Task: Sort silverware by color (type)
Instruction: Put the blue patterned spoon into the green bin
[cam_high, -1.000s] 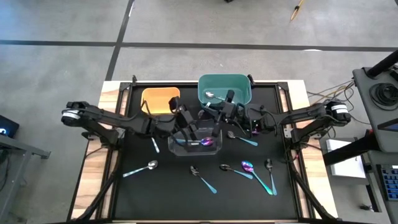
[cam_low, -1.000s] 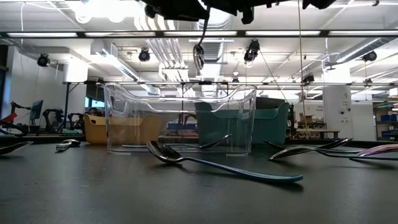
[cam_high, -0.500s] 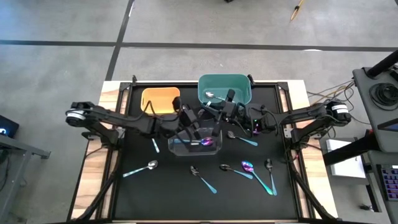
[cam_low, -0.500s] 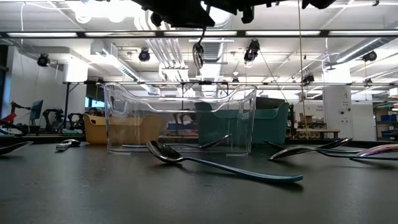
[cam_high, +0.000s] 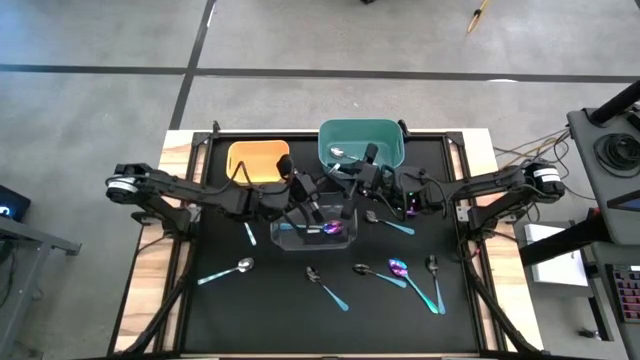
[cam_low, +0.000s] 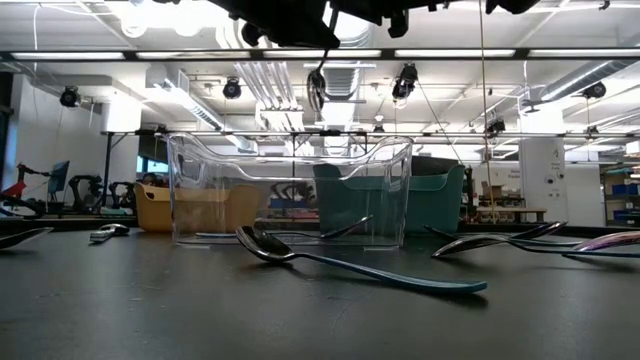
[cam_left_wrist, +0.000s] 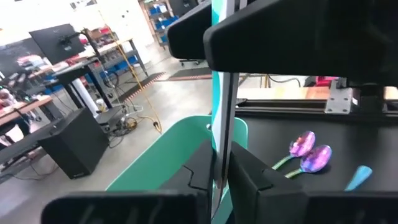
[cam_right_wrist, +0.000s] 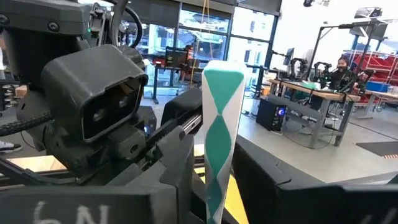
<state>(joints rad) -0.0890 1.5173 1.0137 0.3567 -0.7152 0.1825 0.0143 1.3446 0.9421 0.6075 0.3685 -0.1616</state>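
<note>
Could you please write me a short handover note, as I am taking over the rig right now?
Left gripper: shut on the teal handle of a spoon, which hangs bowl down above the clear bin.
Right gripper: at the same handle, mid hand-over; grip unclear.
Done: an iridescent spoon lies in the clear bin and a silver spoon in the teal bin.
Left: bin the hanging spoon, then sort the loose spoons spread over the black mat.
</note>
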